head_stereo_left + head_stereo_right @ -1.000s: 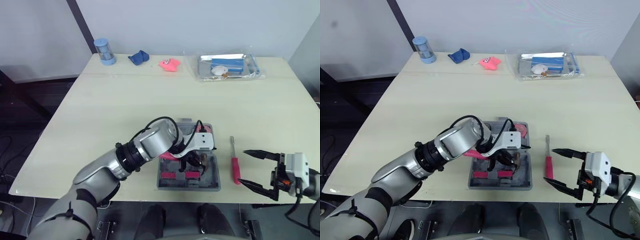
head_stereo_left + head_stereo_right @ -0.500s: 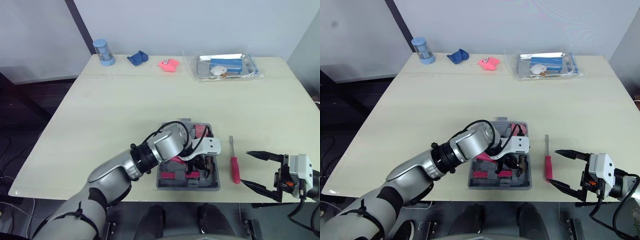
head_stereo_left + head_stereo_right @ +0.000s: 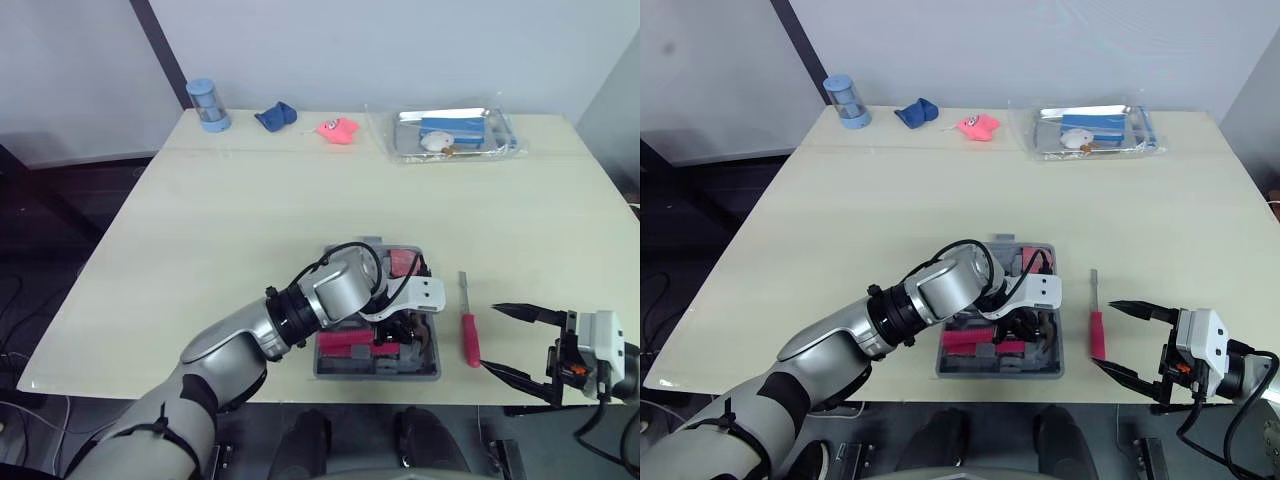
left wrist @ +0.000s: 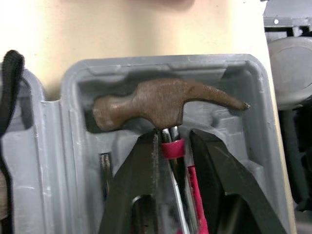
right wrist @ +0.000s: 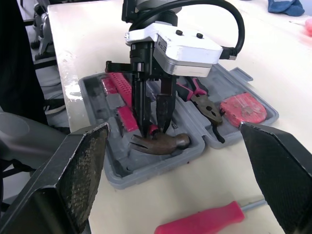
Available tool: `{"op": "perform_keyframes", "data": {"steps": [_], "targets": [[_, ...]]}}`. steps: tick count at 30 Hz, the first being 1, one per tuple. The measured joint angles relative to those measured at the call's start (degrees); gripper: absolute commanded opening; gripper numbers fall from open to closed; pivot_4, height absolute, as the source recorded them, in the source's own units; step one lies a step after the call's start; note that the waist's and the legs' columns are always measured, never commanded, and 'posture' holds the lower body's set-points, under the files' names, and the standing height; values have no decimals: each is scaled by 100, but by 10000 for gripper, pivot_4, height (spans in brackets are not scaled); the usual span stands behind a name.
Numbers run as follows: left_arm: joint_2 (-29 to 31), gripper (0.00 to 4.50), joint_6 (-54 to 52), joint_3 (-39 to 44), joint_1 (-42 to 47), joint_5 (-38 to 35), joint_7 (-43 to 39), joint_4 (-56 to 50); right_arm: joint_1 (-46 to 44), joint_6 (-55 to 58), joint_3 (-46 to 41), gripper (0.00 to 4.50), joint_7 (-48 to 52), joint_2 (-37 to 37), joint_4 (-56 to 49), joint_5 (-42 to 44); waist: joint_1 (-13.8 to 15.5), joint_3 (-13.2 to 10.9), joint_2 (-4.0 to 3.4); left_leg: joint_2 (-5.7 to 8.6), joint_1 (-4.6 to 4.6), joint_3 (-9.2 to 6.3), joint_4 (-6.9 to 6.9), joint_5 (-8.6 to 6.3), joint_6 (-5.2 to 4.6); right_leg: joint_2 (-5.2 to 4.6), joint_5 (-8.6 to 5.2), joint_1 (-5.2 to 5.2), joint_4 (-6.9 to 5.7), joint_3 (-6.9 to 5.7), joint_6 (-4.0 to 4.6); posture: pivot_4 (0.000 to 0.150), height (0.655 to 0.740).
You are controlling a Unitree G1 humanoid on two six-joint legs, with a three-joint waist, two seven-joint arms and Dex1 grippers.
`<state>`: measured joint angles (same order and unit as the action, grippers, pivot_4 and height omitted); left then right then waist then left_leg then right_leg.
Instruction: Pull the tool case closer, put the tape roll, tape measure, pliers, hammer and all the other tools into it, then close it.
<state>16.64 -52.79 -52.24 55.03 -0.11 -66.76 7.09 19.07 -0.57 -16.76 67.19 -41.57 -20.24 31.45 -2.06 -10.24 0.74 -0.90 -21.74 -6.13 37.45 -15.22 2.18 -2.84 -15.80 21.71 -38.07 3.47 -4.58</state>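
Note:
The grey tool case (image 3: 378,369) lies open near the table's front edge. My left gripper (image 3: 408,330) reaches down into its right side, part open around the hammer (image 4: 165,105) just below the head. The brown head rests in its moulded recess (image 5: 161,142), with one black finger (image 4: 136,185) on each side of the pink handle. Pliers (image 5: 204,102) and a red round tool (image 5: 243,108) lie in the other half of the case. A red screwdriver (image 3: 468,335) lies on the table right of the case. My right gripper (image 3: 490,337) hangs open at the front edge, just right of the screwdriver.
Along the far edge stand a blue cylinder (image 3: 207,103), a blue cloth (image 3: 276,116), a pink toy (image 3: 340,130) and a wrapped metal tray (image 3: 455,133). Bare tabletop stretches between them and the case.
My left gripper has carried the hammer to the right and down, so the head now sits in the case's recess. The right gripper has drifted slightly outward.

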Motion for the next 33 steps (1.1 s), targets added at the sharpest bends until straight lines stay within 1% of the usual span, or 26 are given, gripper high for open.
{"op": "perform_keyframes", "data": {"steps": [10,20,28,33], "targets": [[31,12081,66,-1,11,76,-63,-38,-12,0,6,45000,-8,0,0,0,2,0,0,0,-1,0,0,0,0,0,0,0,0,0,0,1500,7400],[261,12081,65,52,214,67,-312,-262,-63,0,14,45000,-9,0,0,0,4,0,0,0,-2,-1,0,0,0,0,0,0,1,0,0,1500,7400],[470,12081,183,403,252,-49,-497,-319,-153,0,55,45000,-13,2,1,0,2,0,0,0,-2,-1,0,0,0,0,0,0,1,-1,0,1500,7400],[543,12081,404,795,224,-218,-526,-292,-179,1,71,45000,-18,13,3,0,5,0,0,0,-2,-2,0,0,0,0,0,0,1,-1,0,1500,7400]]}}
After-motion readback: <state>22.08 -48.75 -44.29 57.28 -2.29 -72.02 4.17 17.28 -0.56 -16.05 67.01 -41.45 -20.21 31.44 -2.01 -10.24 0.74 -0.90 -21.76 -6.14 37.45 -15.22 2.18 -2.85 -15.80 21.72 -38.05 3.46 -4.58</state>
